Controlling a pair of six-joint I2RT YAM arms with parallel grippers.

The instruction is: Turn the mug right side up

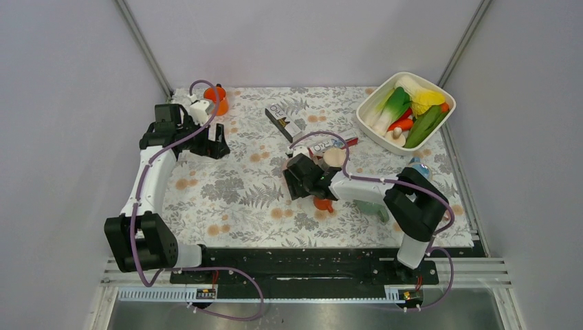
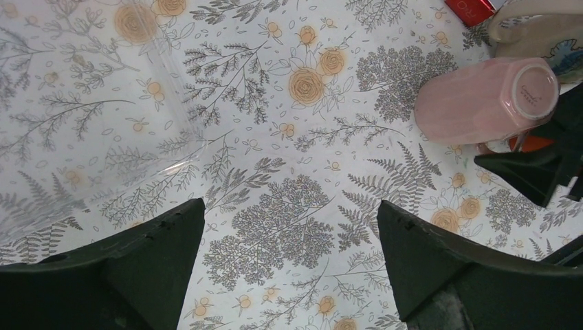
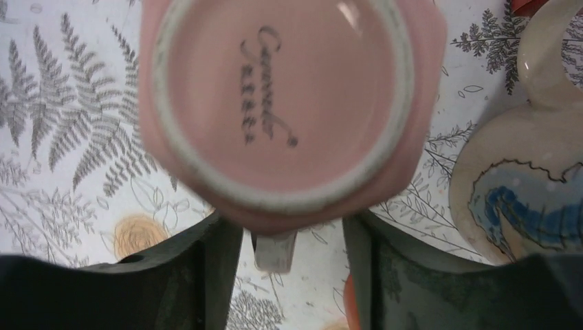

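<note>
Right tool (image 3: 289,223) has its jaws partly apart either side of the upside-down pink mug (image 3: 282,103), mid-tabletop (image 2: 275,137); whether they touch it I cannot tell. Well left of the mug, left tool (image 2: 290,206) gapes wide, empty.

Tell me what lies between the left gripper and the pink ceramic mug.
Only bare floral tablecloth lies between the left gripper and the pink mug. The left wrist view shows this stretch clearly.
</note>
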